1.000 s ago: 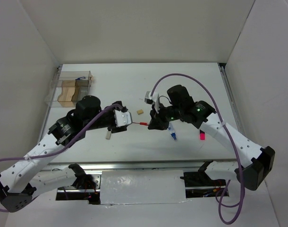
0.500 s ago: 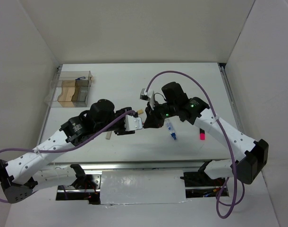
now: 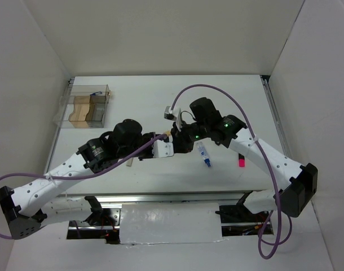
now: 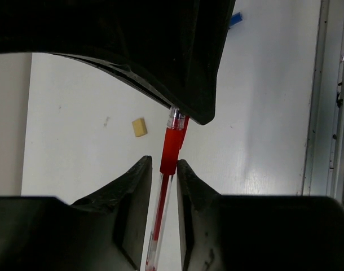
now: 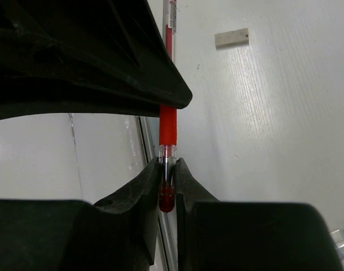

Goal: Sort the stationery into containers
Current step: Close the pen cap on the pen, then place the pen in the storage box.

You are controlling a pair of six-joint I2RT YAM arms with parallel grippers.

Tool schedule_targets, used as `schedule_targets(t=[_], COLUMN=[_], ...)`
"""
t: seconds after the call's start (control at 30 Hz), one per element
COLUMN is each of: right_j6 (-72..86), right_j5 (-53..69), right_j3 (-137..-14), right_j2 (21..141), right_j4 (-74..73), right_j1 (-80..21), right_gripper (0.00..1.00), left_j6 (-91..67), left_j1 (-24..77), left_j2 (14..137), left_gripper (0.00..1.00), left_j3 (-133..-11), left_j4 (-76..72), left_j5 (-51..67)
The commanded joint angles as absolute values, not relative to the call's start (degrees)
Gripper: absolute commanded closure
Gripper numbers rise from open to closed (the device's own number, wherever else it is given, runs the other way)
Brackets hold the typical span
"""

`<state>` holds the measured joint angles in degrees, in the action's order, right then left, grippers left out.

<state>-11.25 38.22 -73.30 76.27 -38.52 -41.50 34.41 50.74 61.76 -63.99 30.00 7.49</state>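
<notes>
Right gripper [image 5: 167, 169]: closed on the red pen [image 5: 167, 124]. Both fingers press the clear end of the barrel, and the pen runs straight out ahead of the fingertips.

Left gripper [image 4: 164, 164]: open, with its jaws only narrowly parted. The red pen [image 4: 171, 148] passes between them, and a thin strip of table shows between one finger [image 4: 135, 192] and the red grip section. The other finger sits at the pen's edge; contact there cannot be confirmed.

In the top view the two grippers meet tip to tip, the left gripper [image 3: 165, 149] just beside the right gripper [image 3: 179, 144], above the table [image 3: 217, 96]. The pen is almost wholly hidden between them.

Other items:
- One eraser [image 4: 139, 127] lies on the table ahead of the left fingertips and off to one side.
- A second eraser [image 5: 232, 38] lies well ahead of the right fingertips.
- The tube [image 3: 204, 155] lies just beside the right gripper, on the side towards its own base.
- The pink marker [image 3: 241, 162] lies farther out on that same side.
- The box [image 3: 84, 107] stands well behind the left gripper, at the far left of the table, with tan and brown blocks inside.
</notes>
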Motion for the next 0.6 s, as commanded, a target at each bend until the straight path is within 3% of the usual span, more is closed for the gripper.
schedule_targets(t=[0.0,0.07,0.13,0.2,0.23,0.33,0.4,0.57], right_j6=[-10.55,-10.55,-10.46,-10.46,-10.37,-10.72,-11.51,-11.95], right_j5=[39.11,39.29,39.11,38.94,38.41,37.71,37.18,37.26], right_j3=[-76.55,-76.9,-77.34,-77.69,-77.96,-78.75,-78.58,-76.29], right_j2=[76.55,76.73,76.9,77.08,77.08,76.73,76.03,72.7], right_j4=[-37.26,-37.44,-37.62,-38.4,-38.67,-40.77,-41.39,-42.36], right_j1=[-42.19,-42.36,-42.45,-42.45,-42.45,-42.01,-41.14,-36.48], right_gripper=[1.0,1.0,1.0,0.9,0.7,0.37,0.28,0.26], left_j6=[35.16,35.33,35.16,34.55,34.37,34.19,34.36,38.4], left_j1=[51.24,51.24,51.33,51.33,51.07,49.75,47.04,36.41], left_j2=[62.05,62.31,62.32,62.14,61.53,59.86,58.98,58.97], left_gripper=[0.69,0.76,0.91,1.0,1.0,1.0,1.0,1.0], left_j3=[-65.57,-65.65,-65.66,-65.13,-64.78,-63.2,-62.14,-60.91], left_j4=[29.35,29.53,29.97,29.79,29.71,29.53,29.79,32.07], left_j5=[7.29,7.21,6.77,6.07,5.89,6.76,7.73,11.33])
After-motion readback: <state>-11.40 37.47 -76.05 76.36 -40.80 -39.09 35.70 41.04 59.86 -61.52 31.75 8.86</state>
